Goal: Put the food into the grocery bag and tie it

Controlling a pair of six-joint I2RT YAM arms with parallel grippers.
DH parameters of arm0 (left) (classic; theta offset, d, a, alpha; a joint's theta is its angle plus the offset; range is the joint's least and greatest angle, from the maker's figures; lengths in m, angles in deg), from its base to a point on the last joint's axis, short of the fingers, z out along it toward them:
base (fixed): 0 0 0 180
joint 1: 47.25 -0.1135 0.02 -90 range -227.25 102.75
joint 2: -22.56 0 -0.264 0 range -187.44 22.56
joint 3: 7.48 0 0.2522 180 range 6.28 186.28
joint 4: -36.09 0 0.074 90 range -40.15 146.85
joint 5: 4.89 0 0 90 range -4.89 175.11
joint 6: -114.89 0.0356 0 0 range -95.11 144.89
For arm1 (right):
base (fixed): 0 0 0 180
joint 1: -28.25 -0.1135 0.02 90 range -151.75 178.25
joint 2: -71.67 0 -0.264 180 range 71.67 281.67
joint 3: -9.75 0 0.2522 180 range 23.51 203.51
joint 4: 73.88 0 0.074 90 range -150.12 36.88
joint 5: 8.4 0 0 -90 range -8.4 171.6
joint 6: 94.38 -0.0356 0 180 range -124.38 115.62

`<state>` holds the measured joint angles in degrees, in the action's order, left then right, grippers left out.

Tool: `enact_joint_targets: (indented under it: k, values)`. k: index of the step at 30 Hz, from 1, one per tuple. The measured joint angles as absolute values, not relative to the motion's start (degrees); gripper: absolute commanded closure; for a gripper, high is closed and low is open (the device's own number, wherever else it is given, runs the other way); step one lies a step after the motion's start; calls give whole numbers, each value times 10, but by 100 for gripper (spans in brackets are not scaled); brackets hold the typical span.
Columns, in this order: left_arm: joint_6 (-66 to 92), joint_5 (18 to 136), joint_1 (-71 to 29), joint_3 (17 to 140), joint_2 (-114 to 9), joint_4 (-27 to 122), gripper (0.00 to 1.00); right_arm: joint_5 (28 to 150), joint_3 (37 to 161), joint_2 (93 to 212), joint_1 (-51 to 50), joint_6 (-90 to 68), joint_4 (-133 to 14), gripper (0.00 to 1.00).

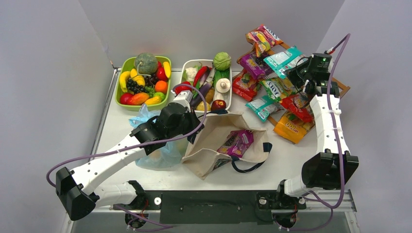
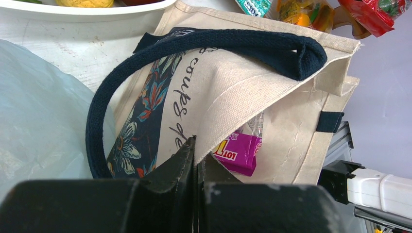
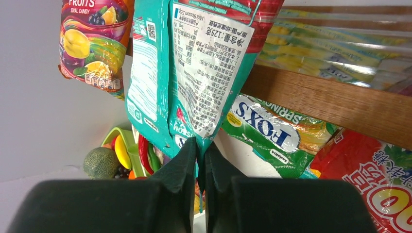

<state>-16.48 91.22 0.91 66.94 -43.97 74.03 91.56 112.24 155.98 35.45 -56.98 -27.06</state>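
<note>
The grocery bag (image 1: 145,116), thin light-blue plastic, lies crumpled under my left arm and fills the left edge of the left wrist view (image 2: 39,111). My left gripper (image 1: 193,135) (image 2: 196,145) is shut on the rim of a beige canvas tote (image 1: 214,131) (image 2: 233,92), and a purple snack packet (image 1: 238,142) (image 2: 240,153) lies inside it. My right gripper (image 1: 297,75) (image 3: 200,145) is shut on the bottom edge of a teal snack packet (image 1: 284,58) (image 3: 204,73) at the back right. Toy fruit (image 1: 143,80) and toy vegetables (image 1: 206,82) sit at the back.
The fruit fills a green bowl (image 1: 127,63) and the vegetables a white tray (image 1: 197,61). More snack packets (image 1: 291,126) (image 3: 277,131) lie around a wooden rack (image 1: 342,87) (image 3: 311,97) at the right. The tote's dark strap (image 1: 250,165) (image 2: 97,126) trails towards the front edge.
</note>
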Motion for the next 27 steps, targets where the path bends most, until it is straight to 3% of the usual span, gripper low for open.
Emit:
enact_joint_targets:
  k: [9,17,27]
  values:
    - [-165,910,9,669,-439,741,100,940,1135,1536,354,-556,-254,100]
    - [-165,910,9,669,-439,741,100,964,1133,1425,339,-530,-217,100]
    - [-171,908,10,678,-444,741,100,992,1084,1280,244,-514,-164,100]
